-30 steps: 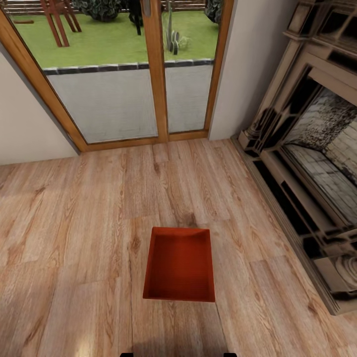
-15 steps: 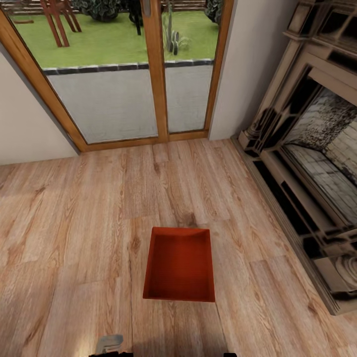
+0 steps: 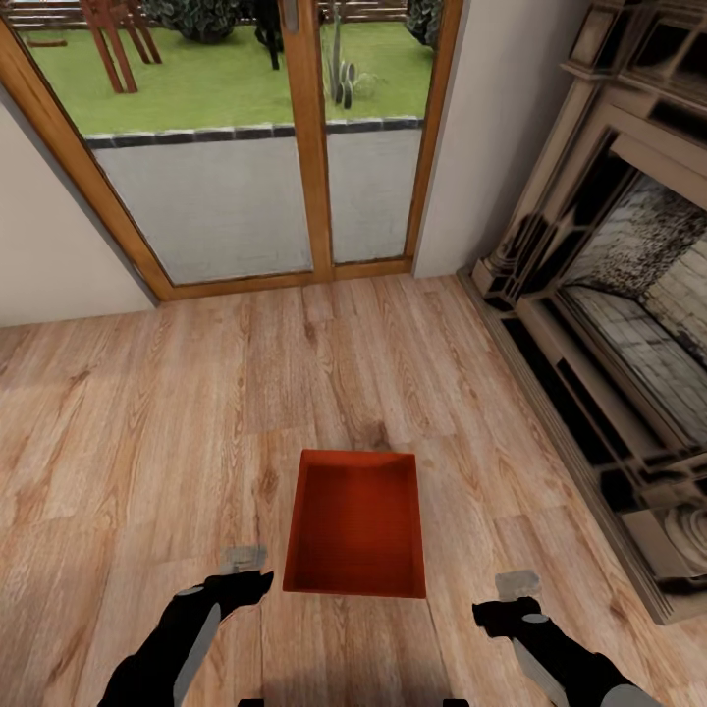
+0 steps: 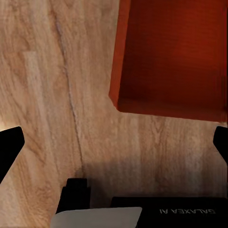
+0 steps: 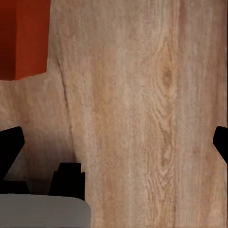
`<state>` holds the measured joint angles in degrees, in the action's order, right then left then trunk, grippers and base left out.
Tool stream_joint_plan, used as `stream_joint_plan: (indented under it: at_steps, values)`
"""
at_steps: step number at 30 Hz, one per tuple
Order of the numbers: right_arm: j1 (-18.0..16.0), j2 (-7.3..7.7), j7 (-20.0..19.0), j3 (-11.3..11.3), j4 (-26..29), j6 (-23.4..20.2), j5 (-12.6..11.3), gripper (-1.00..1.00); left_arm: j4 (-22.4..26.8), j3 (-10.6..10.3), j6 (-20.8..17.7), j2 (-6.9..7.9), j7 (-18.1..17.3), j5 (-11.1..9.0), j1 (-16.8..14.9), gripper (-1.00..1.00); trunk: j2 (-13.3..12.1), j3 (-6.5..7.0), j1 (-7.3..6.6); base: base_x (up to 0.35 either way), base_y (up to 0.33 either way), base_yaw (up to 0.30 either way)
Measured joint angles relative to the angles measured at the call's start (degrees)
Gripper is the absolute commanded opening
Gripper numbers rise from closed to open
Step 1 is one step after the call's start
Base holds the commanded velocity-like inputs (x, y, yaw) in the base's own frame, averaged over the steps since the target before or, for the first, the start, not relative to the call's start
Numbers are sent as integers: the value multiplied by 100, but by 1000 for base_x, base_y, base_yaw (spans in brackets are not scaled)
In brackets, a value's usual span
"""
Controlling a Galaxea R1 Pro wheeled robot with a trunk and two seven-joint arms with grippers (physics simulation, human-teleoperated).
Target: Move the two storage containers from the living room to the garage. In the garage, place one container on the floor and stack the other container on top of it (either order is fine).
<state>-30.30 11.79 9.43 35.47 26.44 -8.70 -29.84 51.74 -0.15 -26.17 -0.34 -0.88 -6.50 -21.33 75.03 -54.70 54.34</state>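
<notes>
Garden doors (image 3: 265,147) stand ahead, fireplace (image 3: 609,324) to the right. Left gripper (image 3: 245,579) hangs wide open and empty beside the red-orange container (image 3: 355,525), which lies on the wood-plank floor (image 3: 147,442); right gripper (image 3: 506,604), also spread and empty, flanks its other side. Pickup looks just begun: both should close in on the walls.

A red-orange bin (image 4: 173,57) sits on a light wood-plank floor (image 4: 57,95), one corner and its near wall facing the camera, its inside bare. The left gripper's (image 4: 116,142) dark fingertips (image 4: 9,142) show at opposite edges of the frame, spread wide, short of the bin. Black robot housing lettered "GALAXEA" (image 4: 185,210) lies below.
</notes>
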Motion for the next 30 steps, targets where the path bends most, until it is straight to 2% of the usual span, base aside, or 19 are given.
stream_joint_plan:
  at_steps: [4,5,6,8,9,11,12,14,15,17,18,22,30]
  values:
    - [-202,-159,312,1,1,-74,-6,100,-14,-8,-15,-106,3,-1,-205,100,0,0,0,0,0,0]
    - [-276,-250,445,1,-1,-114,-8,100,-18,-13,-18,-148,5,-1,-263,100,0,0,0,0,0,0]
    - [-401,-449,635,5,-7,-123,-14,100,-41,-18,-46,-214,13,-20,-410,100,0,0,0,0,0,0]
    - [-478,-617,715,2,-7,-113,-19,100,-66,-15,-143,-244,16,-27,-572,100,0,0,0,0,0,0]
    - [-567,-810,771,-4,-38,-102,-28,100,-92,-15,-296,-262,12,-21,-702,100,0,0,0,0,0,0]
    - [-635,-954,811,-30,-76,-96,-48,100,-107,-16,-375,-279,9,-17,-763,100,0,-1,0,0,0,0]
    - [-716,-1100,871,-91,-138,-80,-160,100,-137,-21,-440,-320,8,-17,-827,100,0,0,0,0,0,0]
    - [-788,-1196,928,-138,-189,-22,-348,100,-191,-24,-472,-371,7,-10,-874,100,0,-1,0,0,0,0]
    - [-880,-1281,996,-160,-274,179,-583,100,-343,-26,-481,-421,7,91,-949,100,0,-1,0,0,0,0]
    - [-1005,-1466,1088,-170,-491,393,-771,100,-627,-22,-472,-470,30,288,-1078,100,0,-1,0,0,0,0]
    - [-1077,-1657,1138,-170,-747,560,-851,100,-971,-20,-410,-588,66,431,-1233,100,0,-1,0,0,0,0]
    - [-1108,-1747,1165,-163,-834,605,-861,100,-1197,-17,-265,-744,143,511,-1317,100,0,-1,0,0,0,0]
    - [-1132,-1707,1173,-144,-847,479,-845,100,-1242,-23,-224,-781,277,523,-1342,100,0,-1,0,0,0,0]
